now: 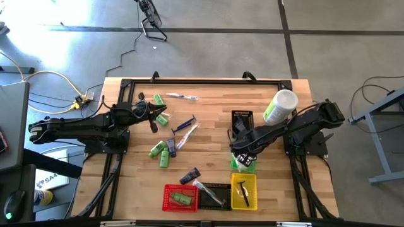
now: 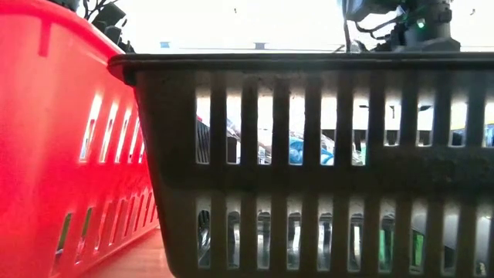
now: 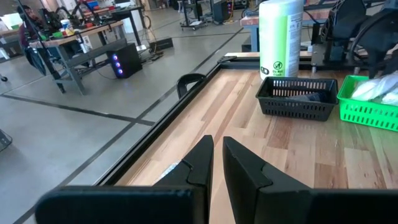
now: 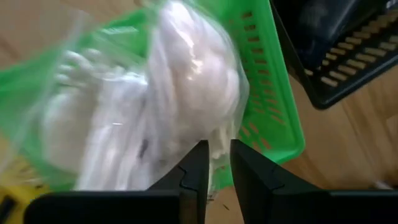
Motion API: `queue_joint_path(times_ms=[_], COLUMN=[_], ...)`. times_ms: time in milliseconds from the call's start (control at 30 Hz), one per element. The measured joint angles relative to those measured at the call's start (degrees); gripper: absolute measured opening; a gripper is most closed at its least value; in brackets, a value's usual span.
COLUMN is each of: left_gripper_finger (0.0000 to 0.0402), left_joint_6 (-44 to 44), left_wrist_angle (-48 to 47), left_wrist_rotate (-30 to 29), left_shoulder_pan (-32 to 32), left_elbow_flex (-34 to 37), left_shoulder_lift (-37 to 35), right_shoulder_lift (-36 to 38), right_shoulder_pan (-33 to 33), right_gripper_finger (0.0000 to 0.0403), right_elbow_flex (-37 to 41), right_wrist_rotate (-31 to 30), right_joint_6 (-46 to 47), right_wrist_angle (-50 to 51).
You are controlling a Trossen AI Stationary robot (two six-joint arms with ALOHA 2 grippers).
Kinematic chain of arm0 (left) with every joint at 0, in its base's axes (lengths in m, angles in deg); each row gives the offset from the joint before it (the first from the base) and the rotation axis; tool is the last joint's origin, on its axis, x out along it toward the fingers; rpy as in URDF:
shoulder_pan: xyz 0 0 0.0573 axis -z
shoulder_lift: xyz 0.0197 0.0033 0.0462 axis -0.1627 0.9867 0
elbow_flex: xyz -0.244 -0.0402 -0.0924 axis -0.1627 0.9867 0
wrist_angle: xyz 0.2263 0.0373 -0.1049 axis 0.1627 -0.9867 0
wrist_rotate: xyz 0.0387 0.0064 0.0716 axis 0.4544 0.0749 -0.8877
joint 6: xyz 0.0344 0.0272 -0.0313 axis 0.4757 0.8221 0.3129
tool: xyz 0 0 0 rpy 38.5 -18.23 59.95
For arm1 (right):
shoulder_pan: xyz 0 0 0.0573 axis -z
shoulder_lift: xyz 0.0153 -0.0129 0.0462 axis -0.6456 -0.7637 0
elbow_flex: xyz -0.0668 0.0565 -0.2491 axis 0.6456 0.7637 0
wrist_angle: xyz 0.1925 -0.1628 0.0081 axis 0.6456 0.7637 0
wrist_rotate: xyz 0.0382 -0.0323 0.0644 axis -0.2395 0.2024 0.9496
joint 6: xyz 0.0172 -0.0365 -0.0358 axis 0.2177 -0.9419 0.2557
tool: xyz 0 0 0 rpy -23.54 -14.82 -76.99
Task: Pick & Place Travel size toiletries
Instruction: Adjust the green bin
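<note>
Travel size toiletries lie loose on the wooden table: green bottles (image 1: 160, 154), a navy tube (image 1: 189, 176) and a toothbrush (image 1: 180, 96). White packets in clear wrap (image 4: 155, 93) lie in the green basket (image 1: 243, 166), filling most of it. My right gripper (image 4: 219, 149) points down just above those packets, with a narrow gap between its fingers and nothing pinched. My left gripper (image 1: 153, 123) hangs level over the table's left part, near the green bottles, nearly shut and holding nothing (image 3: 217, 144). My right gripper hovers close over the clear wrap of the white packets, from above. The picture is blurred there, so I cannot tell whether its fingertips touch the wrap.
A black basket (image 1: 242, 117) and a tall white-and-green canister (image 1: 279, 107) stand beyond the green basket. Along the near edge stand a red basket (image 1: 180, 198), a black basket (image 1: 213, 195) and a yellow basket (image 1: 244, 191). These fill the low view.
</note>
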Motion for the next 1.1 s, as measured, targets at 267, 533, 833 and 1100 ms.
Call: queue_joint_path(times_ms=[267, 533, 833, 1100], left_gripper_finger=[0.003, 0.003, 0.003, 0.003], left_joint_6=[0.0, 0.0, -0.15, -0.59], left_wrist_angle=[-0.02, -0.04, -0.04, -0.04], left_wrist_rotate=[0.0, 0.01, 0.01, 0.0], left_shoulder_pan=[0.0, 0.01, 0.02, 0.01], left_elbow_flex=[0.0, 0.0, 0.0, 0.0], left_shoulder_lift=[-0.02, -0.01, 0.0, -0.02], right_shoulder_lift=[0.0, 0.0, 0.01, 10.38], right_shoulder_pan=[0.0, -1.66, -4.15, -3.88], right_gripper_finger=[0.0055, 0.0005, 0.0002, 0.0002], right_elbow_flex=[-5.41, -5.35, -0.26, 7.9], right_wrist_rotate=[-0.13, -0.3, -3.33, -5.08], right_joint_6=[-3.1, 0.97, 5.85, 12.3], right_wrist_angle=[3.79, 10.75, 10.8, 4.21])
